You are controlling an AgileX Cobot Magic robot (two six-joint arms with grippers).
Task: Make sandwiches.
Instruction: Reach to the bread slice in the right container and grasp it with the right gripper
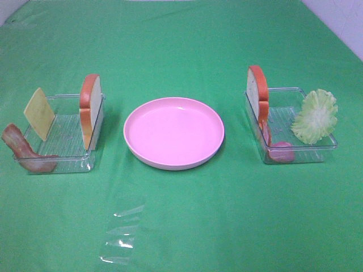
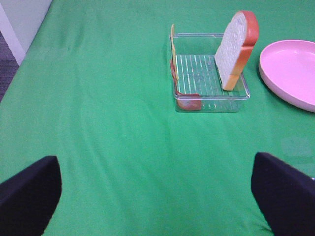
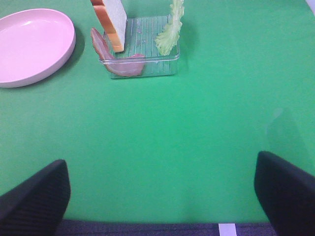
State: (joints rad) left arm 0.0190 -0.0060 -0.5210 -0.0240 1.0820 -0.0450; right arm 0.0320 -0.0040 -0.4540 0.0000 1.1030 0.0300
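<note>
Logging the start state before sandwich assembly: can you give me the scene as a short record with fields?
centre: pink plate, empty, between the trays
left tray: cheese slice, left bacon strip, left bread slice upright
right tray: right bread slice upright, lettuce leaf, right bacon strip
left gripper: open, empty
right gripper: open, empty
sandwich: not started

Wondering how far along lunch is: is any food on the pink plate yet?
No, the pink plate shows only its bare pink surface.
</note>
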